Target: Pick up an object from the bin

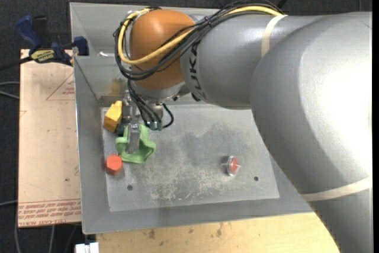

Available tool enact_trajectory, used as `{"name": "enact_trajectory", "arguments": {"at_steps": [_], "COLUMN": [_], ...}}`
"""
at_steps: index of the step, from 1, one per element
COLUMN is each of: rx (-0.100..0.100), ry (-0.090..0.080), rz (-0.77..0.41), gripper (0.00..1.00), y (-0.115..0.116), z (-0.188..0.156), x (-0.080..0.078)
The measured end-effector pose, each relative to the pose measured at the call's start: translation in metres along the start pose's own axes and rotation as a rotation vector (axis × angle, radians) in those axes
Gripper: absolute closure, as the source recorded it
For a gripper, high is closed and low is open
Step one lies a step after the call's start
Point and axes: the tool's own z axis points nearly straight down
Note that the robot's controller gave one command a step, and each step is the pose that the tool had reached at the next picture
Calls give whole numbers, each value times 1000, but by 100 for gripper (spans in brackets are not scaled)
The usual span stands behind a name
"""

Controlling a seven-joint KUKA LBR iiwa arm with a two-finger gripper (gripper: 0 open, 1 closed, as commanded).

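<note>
– Now, where does your gripper (136,134) sit?
– Low over a green plastic piece (140,154), flat and looped, at the left of the bin (195,186). You cannot tell whether it is spread or pinching.
– What surrounds it?
– A yellow block (112,117) lies just beside it and a red block (113,164) lies near. A small silver-and-red piece (231,166) is well apart on the scuffed grey metal. Cables (177,47) cross the arm's lettering, so it cannot be read whole.
</note>
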Motion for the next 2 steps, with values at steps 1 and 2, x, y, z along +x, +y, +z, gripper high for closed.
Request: {"name": "enact_trajectory", "arguments": {"at_steps": [1,2], "rx": [2,0], "ry": [-7,-6], "rz": [-515,-899], "gripper": [0,0], "y": [-41,-6], "z": [-15,47], "x": [47,22]}}
